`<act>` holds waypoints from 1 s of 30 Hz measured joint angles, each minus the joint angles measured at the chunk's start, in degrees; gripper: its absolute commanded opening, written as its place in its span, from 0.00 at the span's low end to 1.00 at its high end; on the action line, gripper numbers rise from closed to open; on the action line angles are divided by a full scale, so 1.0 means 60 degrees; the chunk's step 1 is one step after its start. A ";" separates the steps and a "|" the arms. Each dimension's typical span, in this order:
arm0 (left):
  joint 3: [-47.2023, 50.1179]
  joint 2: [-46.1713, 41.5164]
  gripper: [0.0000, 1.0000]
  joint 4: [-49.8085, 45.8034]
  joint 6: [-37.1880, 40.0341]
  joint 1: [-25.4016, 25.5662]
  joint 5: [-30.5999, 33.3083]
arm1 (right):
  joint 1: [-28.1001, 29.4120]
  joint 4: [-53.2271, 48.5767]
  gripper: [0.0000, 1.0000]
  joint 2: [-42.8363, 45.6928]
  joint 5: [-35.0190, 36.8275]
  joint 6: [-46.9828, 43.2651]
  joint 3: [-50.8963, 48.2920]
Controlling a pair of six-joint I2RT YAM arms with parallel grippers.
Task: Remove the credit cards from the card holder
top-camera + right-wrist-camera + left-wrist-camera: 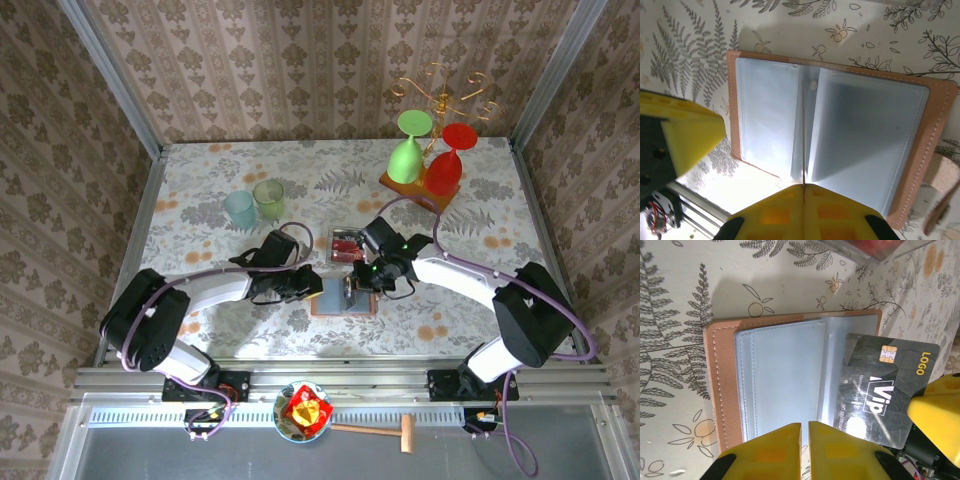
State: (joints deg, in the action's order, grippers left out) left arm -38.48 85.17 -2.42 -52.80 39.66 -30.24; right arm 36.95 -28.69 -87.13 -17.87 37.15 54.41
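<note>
Open card holder (865, 135) lies by the middle of the table's near edge; right gripper (804, 189) pinches a dark card (885, 385), seemingly half out; left gripper (805, 432) almost closed at the holder's edge; red cards (347, 245) apparently already out, in a tray (333, 240); other pockets look empty.

Both arms (215, 290) stretch inward from their bases and meet over the card holder (333, 298). The left gripper (805, 429), at its left half, has its fingers almost together, seemingly pressing down on it. The right gripper (804, 190), at its right half, pinches a credit card (880, 385).
</note>
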 measured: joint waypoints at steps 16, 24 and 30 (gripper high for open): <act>0.0729 -0.0627 0.12 -0.0106 0.0018 -0.0153 0.0047 | -0.0189 -0.2743 0.00 -0.0510 0.1260 -0.8393 0.2991; 0.1005 -0.0933 0.12 -0.0186 0.0062 -0.0379 0.0124 | -0.0386 -0.4506 0.00 -0.2218 0.2014 -1.1795 0.5468; 0.1402 -0.1213 0.12 -0.0382 0.0066 -0.0546 0.0204 | -0.0809 -0.5668 0.00 -0.3534 0.2215 -1.3001 0.7399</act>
State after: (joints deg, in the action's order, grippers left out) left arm -30.06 77.89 -4.71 -52.40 36.38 -29.02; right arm 32.10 -62.70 -108.33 -4.58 -40.86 98.80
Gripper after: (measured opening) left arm 0.125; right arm 0.044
